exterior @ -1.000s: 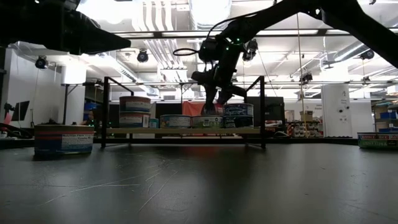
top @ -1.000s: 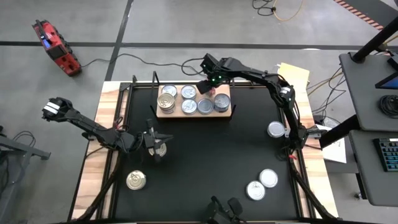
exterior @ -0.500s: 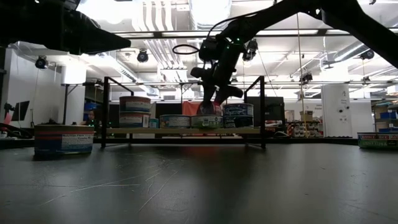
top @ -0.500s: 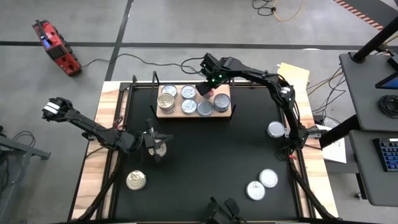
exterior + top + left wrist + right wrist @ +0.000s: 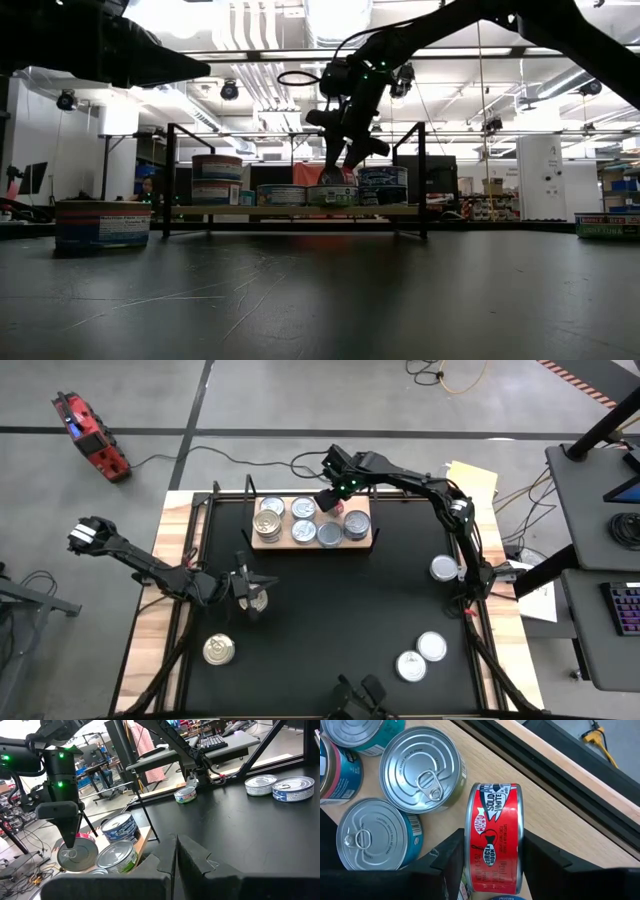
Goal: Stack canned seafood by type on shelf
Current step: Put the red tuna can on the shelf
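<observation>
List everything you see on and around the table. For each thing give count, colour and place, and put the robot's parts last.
shelf: one, light-brown wood, far side of the table
shelf cans: six tops showing, silvery, in two rows
red-labelled can: one, on edge above the shelf
right-side cans: three, silver-topped, loose on the table
left-side cans: two, one gold-topped, one beside the left gripper
table: one, black
red tool: one, on the floor
left gripper: shut, empty, over the table's left
right gripper: over the shelf, gripping the red-labelled can
</observation>
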`<state>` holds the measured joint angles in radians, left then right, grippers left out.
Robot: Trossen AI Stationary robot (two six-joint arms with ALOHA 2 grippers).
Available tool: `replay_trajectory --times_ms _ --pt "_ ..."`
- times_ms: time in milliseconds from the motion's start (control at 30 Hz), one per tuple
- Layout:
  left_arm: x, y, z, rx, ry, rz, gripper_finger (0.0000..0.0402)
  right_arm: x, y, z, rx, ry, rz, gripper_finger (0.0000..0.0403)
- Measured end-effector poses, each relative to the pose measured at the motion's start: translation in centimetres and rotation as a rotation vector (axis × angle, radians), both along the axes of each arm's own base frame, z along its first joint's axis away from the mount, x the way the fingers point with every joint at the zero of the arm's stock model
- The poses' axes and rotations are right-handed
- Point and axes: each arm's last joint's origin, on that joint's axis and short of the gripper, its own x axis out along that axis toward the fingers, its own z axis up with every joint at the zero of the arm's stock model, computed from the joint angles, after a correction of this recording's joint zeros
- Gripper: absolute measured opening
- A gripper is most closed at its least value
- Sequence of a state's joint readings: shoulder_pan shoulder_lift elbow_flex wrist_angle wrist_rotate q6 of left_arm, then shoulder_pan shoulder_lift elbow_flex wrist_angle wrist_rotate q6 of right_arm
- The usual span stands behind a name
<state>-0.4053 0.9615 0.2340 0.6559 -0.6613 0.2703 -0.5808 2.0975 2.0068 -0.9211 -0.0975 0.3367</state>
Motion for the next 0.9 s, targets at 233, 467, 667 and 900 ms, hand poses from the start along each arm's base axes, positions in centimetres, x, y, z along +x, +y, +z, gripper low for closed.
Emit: replay_trajectory --times_ms 233,467,667,900 --pt "0.0 0.0 0.0 0.001 0.002 0.0 0.0 -0.1 -0.1 0.0 -0.041 0.023 0.015 0.0154" --pt "0.0 0.0 0.0 0.002 0.004 0.0 0.0 -0.1 -0.1 0.0 -0.06 0.034 0.033 0.0159" --pt "0.0 0.0 -0.1 0.002 0.005 0.0 0.0 0.0 -0.2 0.0 -0.062 0.03 0.032 0.0138" --pt "0.0 0.0 0.0 -0.001 0.005 0.0 0.0 -0.6 0.2 1.7 -0.087 -0.002 0.028 0.0138"
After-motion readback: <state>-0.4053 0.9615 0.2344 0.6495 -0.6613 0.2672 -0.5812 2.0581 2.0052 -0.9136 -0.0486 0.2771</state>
